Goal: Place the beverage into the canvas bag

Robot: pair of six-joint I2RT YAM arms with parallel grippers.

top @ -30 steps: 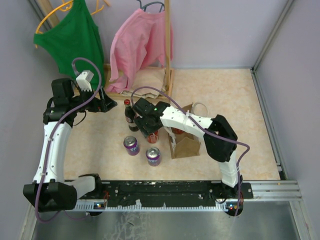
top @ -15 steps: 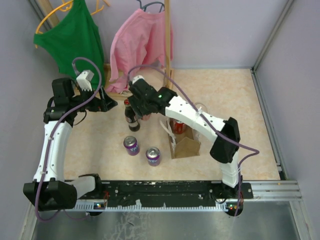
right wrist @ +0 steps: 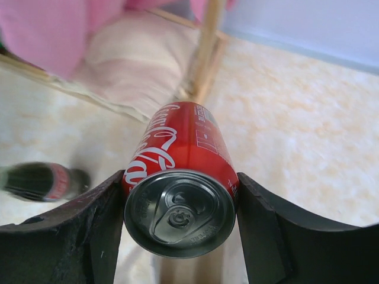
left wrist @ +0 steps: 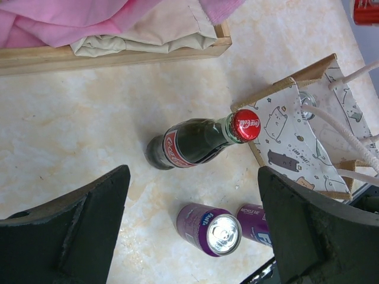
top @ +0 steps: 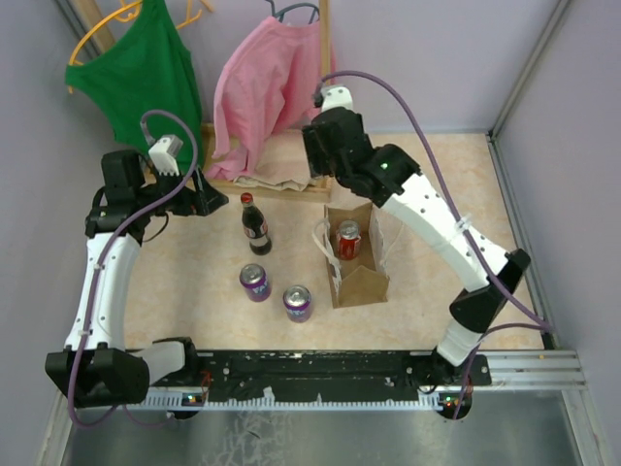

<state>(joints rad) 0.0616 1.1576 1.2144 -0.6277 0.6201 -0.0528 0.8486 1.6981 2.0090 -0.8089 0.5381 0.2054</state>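
The right gripper (right wrist: pixel 179 222) is clamped around a red cola can (right wrist: pixel 177 148) and holds it in the air just far of the canvas bag (top: pixel 361 282), beside the wooden post (top: pixel 327 97) and the pink garment (top: pixel 262 87). The bag stands mid-table with another red can (top: pixel 347 239) inside. At the left, the left gripper (left wrist: pixel 192 189) hangs empty with its jaws spread wide above a cola bottle (left wrist: pixel 189 139), which stands left of the bag.
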